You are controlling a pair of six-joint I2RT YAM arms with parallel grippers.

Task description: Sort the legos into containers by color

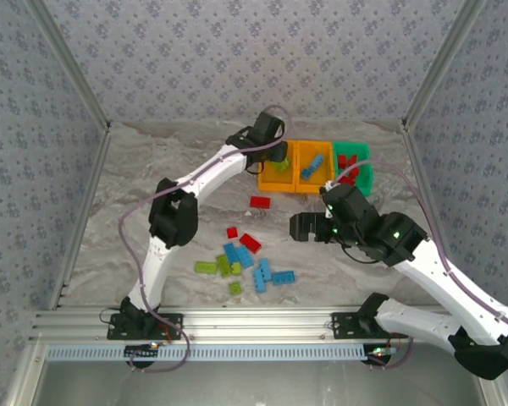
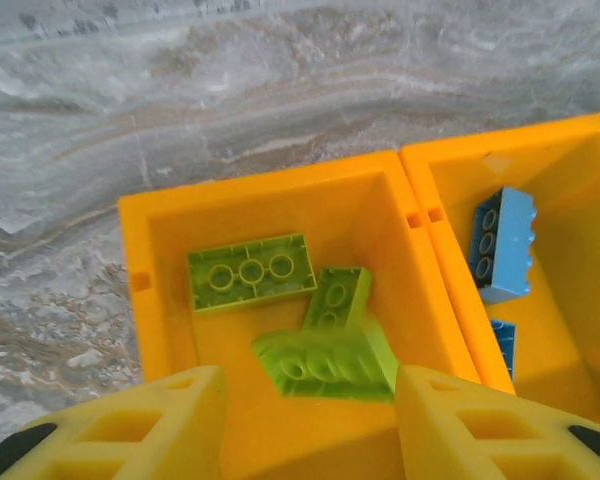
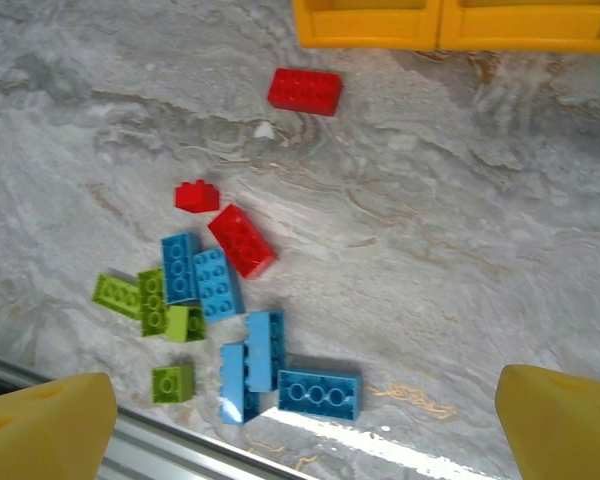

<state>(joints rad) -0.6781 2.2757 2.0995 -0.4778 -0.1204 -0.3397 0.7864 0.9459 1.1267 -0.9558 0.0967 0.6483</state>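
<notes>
My left pincer (image 2: 310,385) hangs just over the near end of the left orange bin (image 2: 280,200), and I place everything else from that bin. Its two yellow fingers (image 2: 130,425) stand apart with nothing clamped between them. Below the gap, inside the bin, three lime green bricks lie loose. One oblong brick (image 2: 250,272) lies flat toward the bin's far left corner. A second green brick (image 2: 338,298) sits right of it, and a third green brick (image 2: 325,365) leans at a tilt at the near end, touching the second.

The second orange bin (image 2: 450,260) presses against the right wall of the left orange bin and holds light blue bricks (image 2: 502,245). The green bin (image 1: 364,184) stands one place further right of it, with red bricks (image 1: 347,165) inside.

My right pincer (image 1: 298,227) hovers above the table (image 1: 152,169), to the near right of the left orange bin. Its jaws are spread wide and carry nothing.

A red oblong brick (image 3: 304,90) lies on the table just in front of the bin's near wall. Further toward my bases lie a small red brick (image 3: 196,195) and another red oblong (image 3: 242,240). Nearer again is a loose cluster of blue bricks (image 3: 320,392), with green bricks (image 3: 170,383) on its left side.
</notes>
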